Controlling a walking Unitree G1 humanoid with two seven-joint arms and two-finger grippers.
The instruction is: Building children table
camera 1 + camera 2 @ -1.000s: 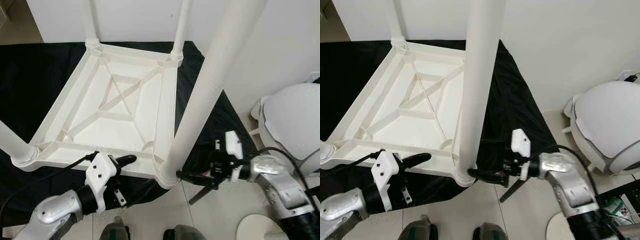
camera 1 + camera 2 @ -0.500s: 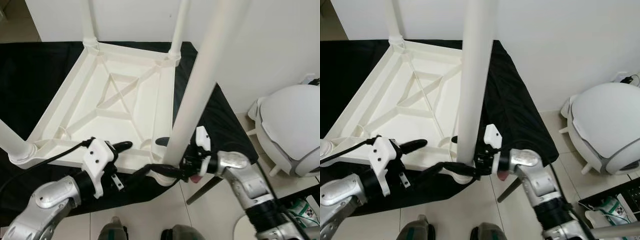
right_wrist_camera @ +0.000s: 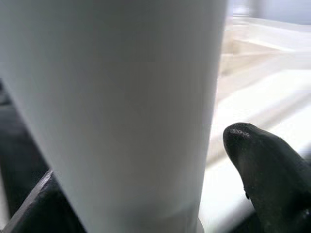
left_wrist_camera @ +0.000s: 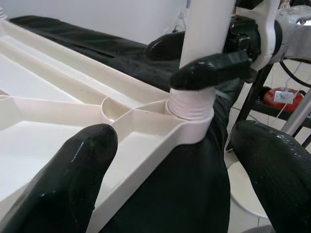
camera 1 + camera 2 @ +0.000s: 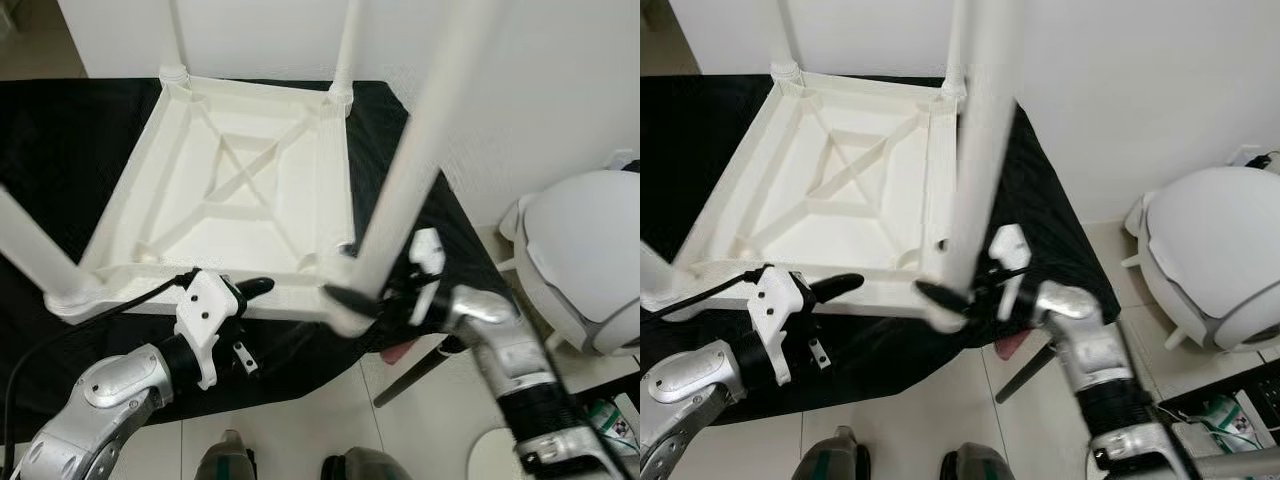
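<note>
White plastic children's table (image 5: 240, 190) lay upside down on a black cloth (image 5: 60, 130), underside ribs facing up, legs sticking upward. The near right leg (image 5: 410, 170) stood in the table's near right corner socket (image 4: 190, 109), threaded collar visible at its base. Two far legs (image 5: 346, 40) rose from the far corners, and a near left leg (image 5: 35, 255) stood at the near left corner.

Right gripper (image 5: 352, 292) was at the near right leg, just above the socket, its fingers (image 4: 214, 68) open on both sides of the leg; picture blurred there. In the right wrist view the leg (image 3: 121, 111) sat right against one black fingertip (image 3: 262, 165).

Left gripper (image 4: 170, 160) sat at the table's near edge, left of the near right leg, jaws apart and holding nothing. One finger (image 4: 73, 179) rested over the table's rim, the other (image 4: 277, 170) hung outside the corner over the cloth.

Right of the table, past the cloth edge, stood a white rounded appliance (image 5: 590, 250) on the tiled floor (image 5: 330, 420). White wall (image 5: 540, 90) ran behind the table. The robot's own feet (image 5: 360, 468) showed on the floor nearest the camera.
</note>
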